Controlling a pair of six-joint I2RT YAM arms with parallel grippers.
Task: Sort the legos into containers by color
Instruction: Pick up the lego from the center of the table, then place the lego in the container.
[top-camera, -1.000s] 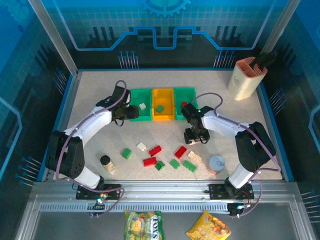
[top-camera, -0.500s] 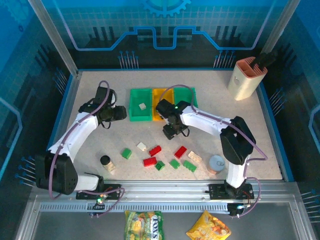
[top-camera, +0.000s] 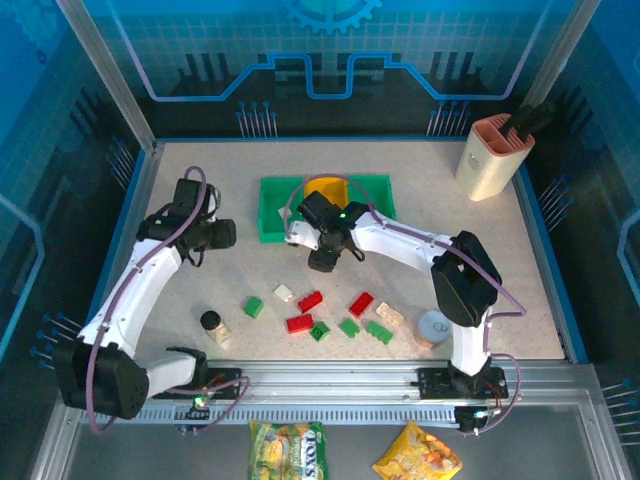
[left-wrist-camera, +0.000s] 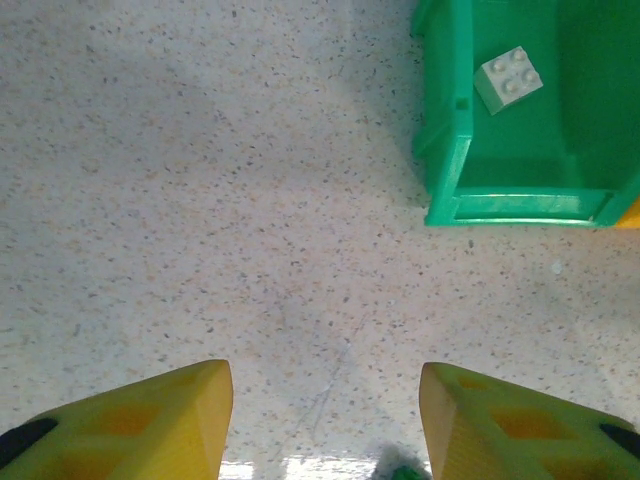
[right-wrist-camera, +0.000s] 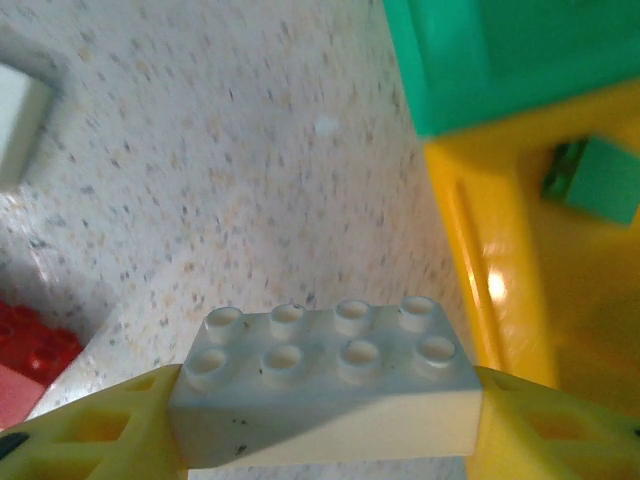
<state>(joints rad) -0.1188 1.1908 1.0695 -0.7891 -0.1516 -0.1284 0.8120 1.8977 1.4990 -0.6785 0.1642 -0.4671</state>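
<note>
My right gripper (right-wrist-camera: 330, 425) is shut on a cream-white eight-stud lego (right-wrist-camera: 330, 385), held flat between the yellow fingers. It hangs over the table just in front of the orange-yellow container (right-wrist-camera: 500, 300), which holds a green lego (right-wrist-camera: 595, 180). From above, the right gripper (top-camera: 322, 258) is near the front of the left green container (top-camera: 268, 212). My left gripper (top-camera: 226, 235) is left of that container, open and empty (left-wrist-camera: 325, 400). A small white lego (left-wrist-camera: 508, 79) lies in the green container (left-wrist-camera: 448, 170). Several red, green and white legos (top-camera: 310, 301) lie scattered nearer the front.
A third container, green (top-camera: 378, 190), sits right of the orange one. A black-lidded jar (top-camera: 211, 322) stands front left and a tin can (top-camera: 433, 328) front right. The beige-and-pink holder (top-camera: 493, 155) is at the back right. A loose white lego (right-wrist-camera: 20, 120) and a red one (right-wrist-camera: 30, 360) lie left of my right gripper.
My right gripper has carried the white lego left, from beside the right green container to in front of the orange one. My left gripper has drawn back left, away from the green container.
</note>
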